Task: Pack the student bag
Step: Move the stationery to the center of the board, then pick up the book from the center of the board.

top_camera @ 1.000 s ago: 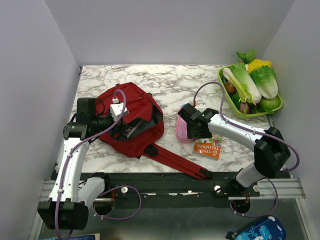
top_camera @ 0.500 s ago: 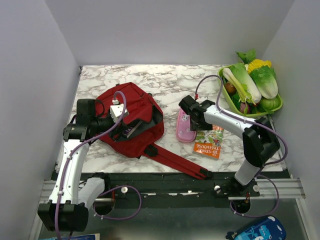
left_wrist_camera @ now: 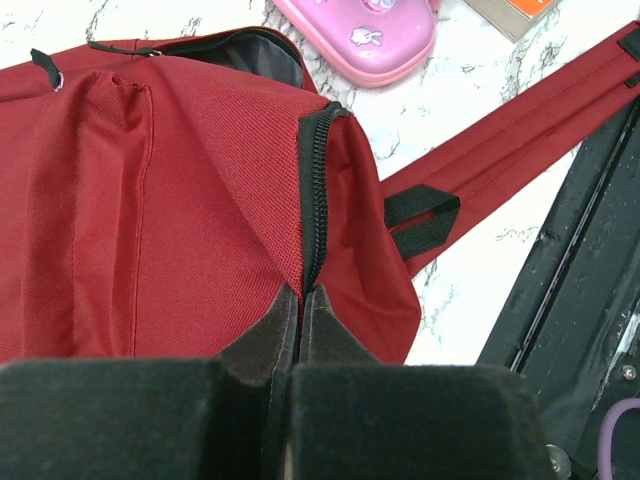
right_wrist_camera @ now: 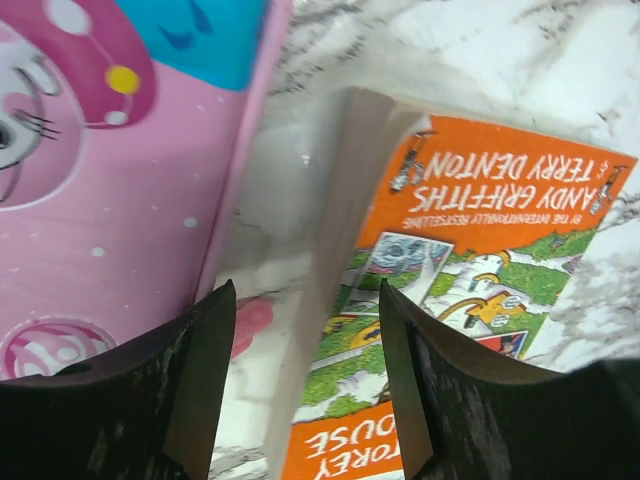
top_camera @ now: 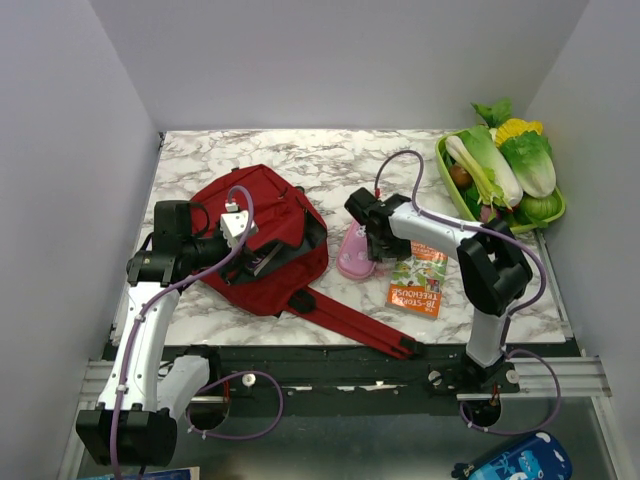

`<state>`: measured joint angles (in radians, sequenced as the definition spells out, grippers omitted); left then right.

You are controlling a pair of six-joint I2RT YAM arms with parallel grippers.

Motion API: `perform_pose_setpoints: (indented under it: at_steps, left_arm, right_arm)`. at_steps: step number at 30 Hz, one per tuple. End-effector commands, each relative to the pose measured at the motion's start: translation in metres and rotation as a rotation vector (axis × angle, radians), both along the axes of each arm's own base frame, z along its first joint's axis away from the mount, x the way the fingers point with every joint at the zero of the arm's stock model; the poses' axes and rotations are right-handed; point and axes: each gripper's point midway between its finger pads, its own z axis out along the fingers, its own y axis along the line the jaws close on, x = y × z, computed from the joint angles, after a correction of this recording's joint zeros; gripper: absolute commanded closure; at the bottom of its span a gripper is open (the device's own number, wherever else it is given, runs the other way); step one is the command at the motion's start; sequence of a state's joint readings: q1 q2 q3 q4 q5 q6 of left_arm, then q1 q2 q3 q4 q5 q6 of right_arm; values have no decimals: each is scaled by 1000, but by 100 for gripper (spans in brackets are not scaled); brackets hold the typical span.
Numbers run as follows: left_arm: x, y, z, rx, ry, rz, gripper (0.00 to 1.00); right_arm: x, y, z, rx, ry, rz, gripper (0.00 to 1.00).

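base: black base rail (top_camera: 330, 380) nearest me, both arms bolted to it.
strap: red shoulder strap (top_camera: 350, 320) runs from the bag toward me and to the right. Its black-tabbed end lies at the rail.
book: orange paperback (top_camera: 417, 283) lies flat on the marble table (top_camera: 340, 160), just right of the pink case with a thin strip of marble between them.
case: pink cartoon pencil case (top_camera: 350, 258) lies flat between bag and book, close to the bag's right side.
right arm: right gripper (right_wrist_camera: 300, 315) has its fingers spread and I see nothing pinched. It sits low over the gap, one finger above the case's edge and the other above the book's left edge. I can't tell whether the tips touch anything.
left arm: left gripper (left_wrist_camera: 300, 300) has its fingers pressed together on the bag's cloth at the zip line, and the fabric tents up into the tips.
bag: student bag (top_camera: 275, 205) lies left of centre on the table. Its mouth gapes toward the right and dark lining shows. There is something dark inside, and I can't make out what.
far right: green basket (top_camera: 497, 231) in the far right corner holds leafy vegetables (top_camera: 525, 165), well apart from the bag.
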<state>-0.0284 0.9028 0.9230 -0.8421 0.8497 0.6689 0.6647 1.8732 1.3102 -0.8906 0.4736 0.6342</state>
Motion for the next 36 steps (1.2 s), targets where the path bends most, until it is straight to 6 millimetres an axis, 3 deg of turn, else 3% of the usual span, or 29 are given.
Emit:
perform_pose_setpoints:
  at_steps: [1, 10, 16, 17, 20, 21, 23, 24, 25, 27, 30, 34, 35, 36]
  left_arm:
    - [-1, -2, 6, -3, -41, -19, 100]
    - [-1, -3, 4, -2, -41, -24, 100]
    - [-1, -2, 5, -2, -45, -21, 100]
    - [-1, -2, 6, 0, -43, -20, 100]
    - [-1, 1, 7, 17, -49, -12, 100]
    - [0, 1, 6, 24, -53, -12, 100]
    - [0, 3, 5, 32, -55, -8, 100]
    - [0, 3, 6, 32, -59, -10, 100]
    - [0, 3, 5, 31, -57, -9, 100]
    - [0, 2, 6, 26, -50, -10, 100]
    - [0, 2, 4, 26, -41, -12, 100]
    - [-1, 1, 2, 25, -42, -14, 100]
    - [-1, 2, 2, 25, -40, -14, 100]
    - [-1, 1, 2, 24, -39, -15, 100]
  right_arm:
    - [6, 17, 7, 37, -3, 23, 33]
    - [-32, -20, -4, -43, 38, -10, 27]
    - [-37, -21, -16, -50, 68, -18, 29]
    - [-39, -19, -22, -47, 87, -22, 32]
    - [-43, -13, -33, -7, 110, -21, 53]
    - [-46, -13, -39, 5, 113, -23, 67]
    - [-52, -10, -46, 33, 134, -27, 81]
    - [-53, -8, -50, 49, 136, -33, 95]
    - [-57, -9, -54, 50, 148, -36, 99]
    - [-61, -7, -57, 67, 155, -42, 99]
    - [-61, -12, -47, 77, 113, -40, 99]
    - [-51, -19, 5, 62, -43, -5, 99]
    - [-45, -19, 34, 76, -142, 9, 99]
    - [-47, -22, 47, 69, -171, 25, 99]
